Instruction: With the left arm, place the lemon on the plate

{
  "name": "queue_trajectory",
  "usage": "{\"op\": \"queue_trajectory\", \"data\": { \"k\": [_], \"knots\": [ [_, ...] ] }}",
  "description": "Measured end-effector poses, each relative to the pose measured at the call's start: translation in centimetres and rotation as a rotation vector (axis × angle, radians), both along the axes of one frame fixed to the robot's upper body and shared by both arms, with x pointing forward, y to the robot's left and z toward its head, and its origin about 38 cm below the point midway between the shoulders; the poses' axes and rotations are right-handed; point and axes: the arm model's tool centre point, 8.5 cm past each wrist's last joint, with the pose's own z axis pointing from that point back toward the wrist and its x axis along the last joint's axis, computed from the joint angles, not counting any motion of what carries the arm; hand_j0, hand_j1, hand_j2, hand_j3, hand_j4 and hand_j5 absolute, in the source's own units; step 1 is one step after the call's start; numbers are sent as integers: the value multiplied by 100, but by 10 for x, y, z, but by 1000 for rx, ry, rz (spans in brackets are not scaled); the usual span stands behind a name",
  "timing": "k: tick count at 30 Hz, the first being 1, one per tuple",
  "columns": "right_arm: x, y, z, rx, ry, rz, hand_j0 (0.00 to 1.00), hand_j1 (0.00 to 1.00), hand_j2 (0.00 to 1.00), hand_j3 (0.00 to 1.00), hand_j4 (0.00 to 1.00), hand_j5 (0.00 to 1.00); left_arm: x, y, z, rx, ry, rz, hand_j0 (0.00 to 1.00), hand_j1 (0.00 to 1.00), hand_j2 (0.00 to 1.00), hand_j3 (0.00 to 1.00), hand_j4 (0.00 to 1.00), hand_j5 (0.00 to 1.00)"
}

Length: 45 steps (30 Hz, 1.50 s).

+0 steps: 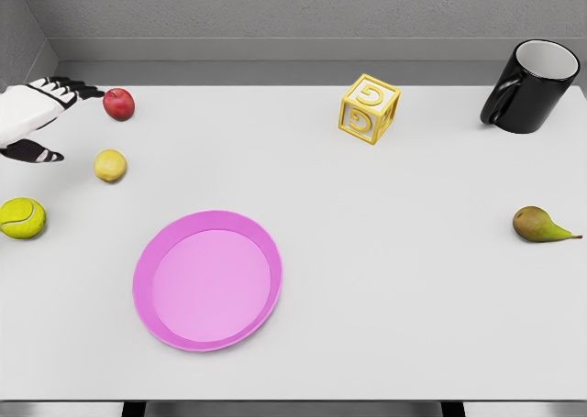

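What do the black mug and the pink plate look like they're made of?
The black mug looks like glazed ceramic: glossy black outside with soft highlights, white inside. The pink plate looks like matte plastic, evenly coloured with no sharp reflections. Both are simulator renders, so this is only a guess from the look.

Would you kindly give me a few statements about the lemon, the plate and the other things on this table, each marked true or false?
1. The lemon lies on the table, not on the pink plate. True.
2. The left hand is gripping the lemon. False: its fingers are spread and it holds nothing, left of the lemon.
3. The black mug stands at the far right. True.
4. The pear lies on the plate. False: it lies on the table near the right edge.
5. The tennis ball sits beside the letter block. False: it is at the left edge, far from the block.
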Motion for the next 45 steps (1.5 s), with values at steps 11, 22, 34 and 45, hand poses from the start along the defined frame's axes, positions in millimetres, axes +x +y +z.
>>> {"op": "queue_trajectory", "data": {
  "k": [11,22,34,45],
  "knots": [
    [-3,0,0,0,7,-2,100,100,100,100,100,100,-3,-15,-9,49,19,-48,100,100,100,100,100,100],
    [-2,0,0,0,5,-1,100,100,100,100,100,100,0,-32,-10,232,151,-98,100,100,100,100,100,100],
    [-2,0,0,1,5,-1,100,100,100,100,100,100,13,-36,-27,307,178,-73,100,100,100,100,100,100],
    [-2,0,0,0,5,-1,100,100,100,100,100,100,22,-53,-36,335,171,-87,100,100,100,100,100,100]
  ]
}}
